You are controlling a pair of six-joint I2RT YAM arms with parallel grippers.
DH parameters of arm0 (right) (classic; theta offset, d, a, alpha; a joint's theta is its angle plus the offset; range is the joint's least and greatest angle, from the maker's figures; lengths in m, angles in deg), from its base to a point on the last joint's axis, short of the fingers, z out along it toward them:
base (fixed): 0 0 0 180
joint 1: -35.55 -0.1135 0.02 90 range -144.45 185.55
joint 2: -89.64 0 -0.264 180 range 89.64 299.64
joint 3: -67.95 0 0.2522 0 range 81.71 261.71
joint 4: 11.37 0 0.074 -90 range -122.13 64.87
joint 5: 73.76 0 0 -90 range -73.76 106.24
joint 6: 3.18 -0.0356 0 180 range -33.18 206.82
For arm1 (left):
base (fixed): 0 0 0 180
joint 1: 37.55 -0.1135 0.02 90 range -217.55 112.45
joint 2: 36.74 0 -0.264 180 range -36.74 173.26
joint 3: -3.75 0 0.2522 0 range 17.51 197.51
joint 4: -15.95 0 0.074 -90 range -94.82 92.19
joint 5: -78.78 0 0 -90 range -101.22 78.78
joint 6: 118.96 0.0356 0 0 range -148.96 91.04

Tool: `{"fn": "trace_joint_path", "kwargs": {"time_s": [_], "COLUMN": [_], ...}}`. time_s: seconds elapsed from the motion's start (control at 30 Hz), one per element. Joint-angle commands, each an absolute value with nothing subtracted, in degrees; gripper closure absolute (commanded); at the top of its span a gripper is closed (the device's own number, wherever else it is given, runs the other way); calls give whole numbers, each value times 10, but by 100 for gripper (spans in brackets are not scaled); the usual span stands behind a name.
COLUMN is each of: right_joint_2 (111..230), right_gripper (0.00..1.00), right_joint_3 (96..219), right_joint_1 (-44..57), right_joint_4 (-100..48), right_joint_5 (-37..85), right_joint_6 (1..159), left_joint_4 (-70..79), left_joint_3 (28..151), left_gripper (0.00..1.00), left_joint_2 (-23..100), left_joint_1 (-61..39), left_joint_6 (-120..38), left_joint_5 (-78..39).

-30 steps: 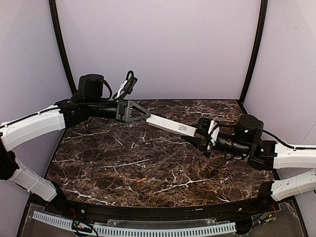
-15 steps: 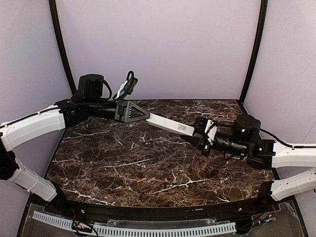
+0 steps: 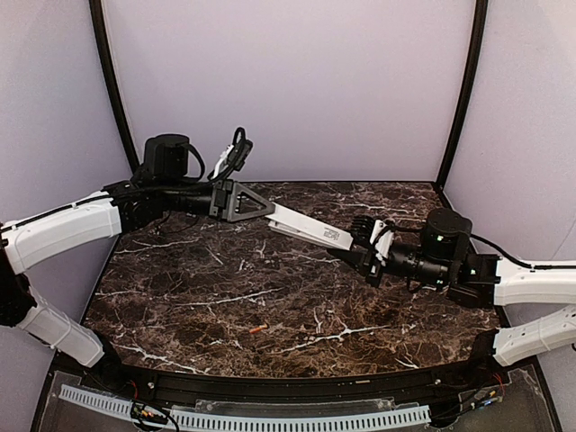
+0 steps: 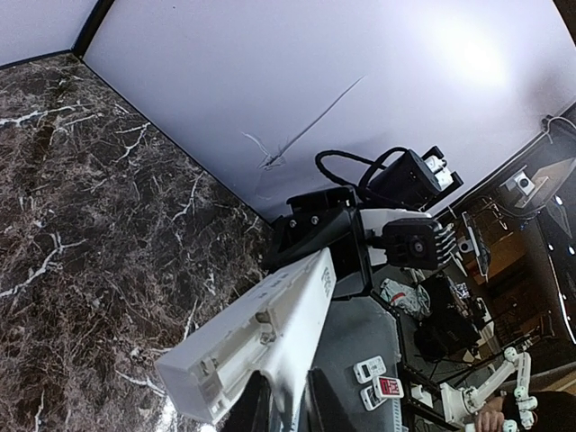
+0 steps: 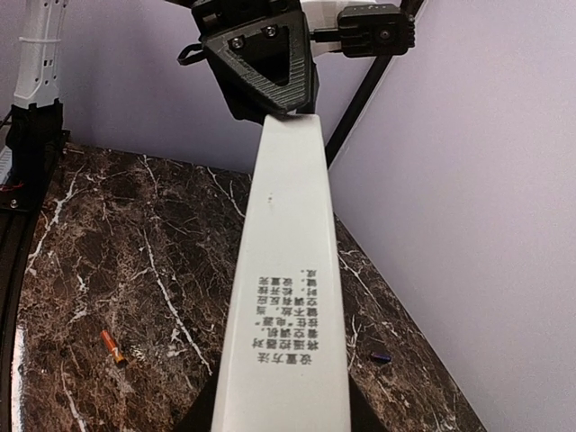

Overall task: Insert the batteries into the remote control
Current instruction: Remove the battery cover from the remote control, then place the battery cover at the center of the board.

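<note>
The white remote control (image 3: 310, 229) hangs in the air between both grippers, above the back of the marble table. My left gripper (image 3: 268, 211) is shut on its left end. In the left wrist view the remote (image 4: 261, 328) shows an open battery bay, and the gripper (image 4: 283, 409) clamps it from below. My right gripper (image 3: 363, 246) is closed on its right end. In the right wrist view the remote's printed back (image 5: 283, 270) fills the middle, with the gripper (image 5: 281, 423) against both its sides. One orange-red battery (image 3: 257, 329) lies on the table, also seen in the right wrist view (image 5: 112, 346).
A small dark cylinder (image 5: 381, 356) lies on the marble toward the back wall. Purple walls close in the table on three sides. A black rail (image 3: 270, 389) runs along the near edge.
My right arm has slid about a finger's width left along the remote's end. The left gripper and remote have barely shifted. The orange battery has not moved.
</note>
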State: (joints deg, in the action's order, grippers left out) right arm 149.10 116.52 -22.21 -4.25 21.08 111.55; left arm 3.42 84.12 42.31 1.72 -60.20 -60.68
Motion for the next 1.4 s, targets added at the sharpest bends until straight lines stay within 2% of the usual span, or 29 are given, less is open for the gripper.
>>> {"fn": "trace_joint_path", "kwargs": {"time_s": [0.0, 0.2, 0.53, 0.7, 0.93, 1.17, 1.37], "right_joint_2": [1491, 1476, 1422, 1420, 1430, 1424, 1419], "right_gripper": [100, 100, 100, 100, 100, 100, 100], "right_joint_3": [1181, 1172, 1125, 1116, 1115, 1118, 1118], "right_joint_1": [-226, -226, -226, -226, -226, -226, -226], "right_joint_4": [-21, -23, -27, -36, -45, -55, -58], "right_joint_5": [203, 200, 177, 164, 152, 160, 160], "right_joint_6": [1110, 1106, 1090, 1080, 1072, 1066, 1063], "left_joint_4": [66, 87, 196, 240, 296, 195, 147], "left_joint_3": [838, 830, 791, 768, 707, 643, 591], "left_gripper": [87, 99, 100, 100, 100, 100, 100], "left_joint_2": [428, 426, 395, 378, 350, 325, 339], "left_joint_1": [16, 14, -35, -72, -135, -194, -230], "left_joint_6": [-616, -629, -713, -751, -799, -746, -736], "left_joint_5": [-635, -636, -681, -669, -604, -437, -361]}}
